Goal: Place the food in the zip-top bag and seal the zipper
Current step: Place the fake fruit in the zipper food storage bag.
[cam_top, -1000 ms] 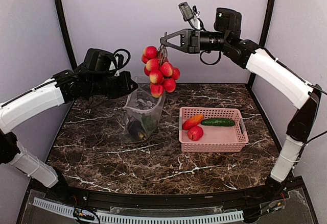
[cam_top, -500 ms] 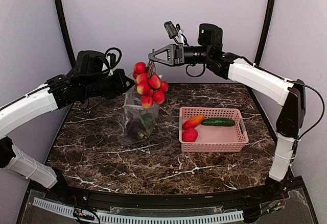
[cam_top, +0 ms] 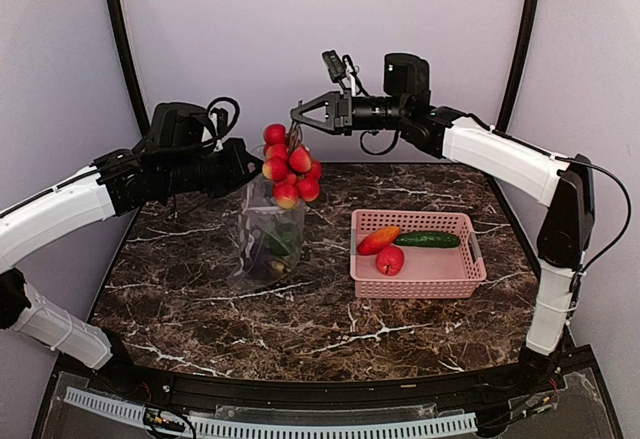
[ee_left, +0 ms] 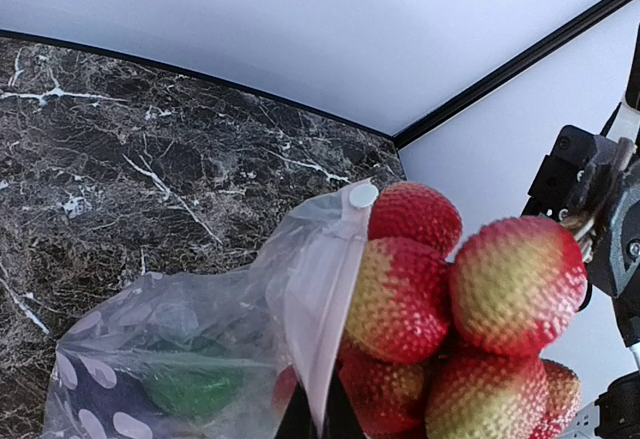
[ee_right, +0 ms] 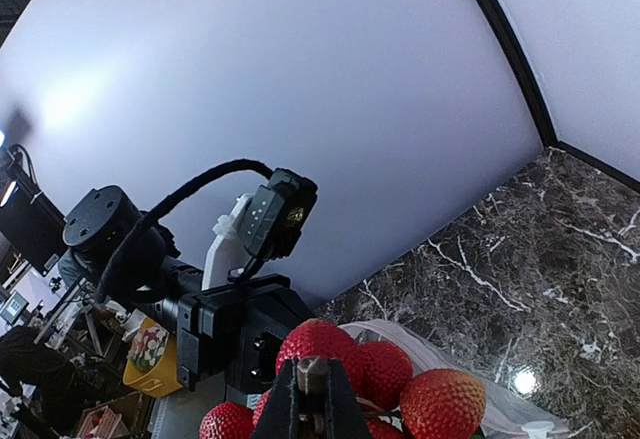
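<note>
Over on the right of the marble table (cam_top: 180, 289), the pink lattice basket (cam_top: 470, 277) holds a dark green cucumber (cam_top: 427, 240) along its far wall, an orange-red long piece (cam_top: 377, 240) at the far left corner and one red round fruit (cam_top: 390, 259) just in front of that, all well apart from both arms. In the middle, the clear zip-top bag (cam_top: 262, 244) stands upright with its bottom on the marble and a green pepper (ee_left: 190, 389) showing through the spotted plastic. The left pincer (cam_top: 252, 171) is clamped on the bag's mouth edge, and the whitish zipper (ee_left: 318, 309) runs straight down into its fingers in the wrist view. The right pincer (cam_top: 296, 118) reaches in from the right, closed tight on the stem of the bunch of red berries (cam_top: 288, 164), which hangs directly beneath its tips. The bunch dangles over the bag's opening, pressed right beside the zipper strip, its lowest berries level with the mouth; whether any are inside the plastic is hard to tell.
</note>
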You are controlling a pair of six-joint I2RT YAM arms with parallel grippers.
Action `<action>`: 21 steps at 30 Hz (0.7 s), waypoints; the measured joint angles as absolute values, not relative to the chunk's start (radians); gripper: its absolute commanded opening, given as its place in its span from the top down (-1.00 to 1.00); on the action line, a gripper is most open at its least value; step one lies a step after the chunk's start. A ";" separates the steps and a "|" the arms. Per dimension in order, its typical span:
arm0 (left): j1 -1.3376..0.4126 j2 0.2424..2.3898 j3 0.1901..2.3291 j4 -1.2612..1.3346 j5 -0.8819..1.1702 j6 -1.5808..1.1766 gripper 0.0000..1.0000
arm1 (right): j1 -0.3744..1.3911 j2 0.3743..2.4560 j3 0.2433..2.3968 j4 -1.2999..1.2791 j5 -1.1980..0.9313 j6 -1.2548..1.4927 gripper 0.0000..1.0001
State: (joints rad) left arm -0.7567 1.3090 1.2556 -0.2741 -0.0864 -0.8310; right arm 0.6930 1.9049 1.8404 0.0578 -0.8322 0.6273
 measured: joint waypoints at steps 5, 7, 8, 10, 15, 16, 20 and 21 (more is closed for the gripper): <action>-0.757 1.322 1.256 -0.266 -0.074 -0.832 0.98 | 0.701 1.905 1.840 0.024 -0.763 0.638 1.00; -0.757 1.328 1.256 -0.263 -0.070 -0.834 0.99 | 0.707 1.905 1.837 0.011 -0.731 0.635 1.00; -0.757 1.328 1.256 -0.263 -0.069 -0.835 0.99 | 0.713 1.905 1.835 0.000 -0.714 0.627 1.00; -0.757 1.328 1.255 -0.262 -0.070 -0.835 0.98 | 0.727 1.905 1.831 -0.027 -0.672 0.609 1.00; -0.757 1.326 1.245 -0.263 -0.082 -0.835 0.99 | 0.767 1.901 1.797 -0.114 -0.537 0.555 1.00; -0.757 1.325 1.240 -0.263 -0.086 -0.835 0.99 | 0.772 1.897 1.782 -0.128 -0.516 0.548 1.00; -0.757 1.324 1.225 -0.261 -0.091 -0.835 0.99 | 0.797 1.891 1.759 -0.182 -0.459 0.517 1.00; -0.757 1.324 1.222 -0.260 -0.090 -0.835 0.99 | 0.806 1.890 1.759 -0.192 -0.443 0.511 1.00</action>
State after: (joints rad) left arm -0.7574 1.3243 1.2217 -0.2596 -0.0902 -0.8349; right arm 0.8059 1.8900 1.7592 -0.1921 -0.4435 0.5114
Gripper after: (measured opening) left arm 0.011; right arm 0.035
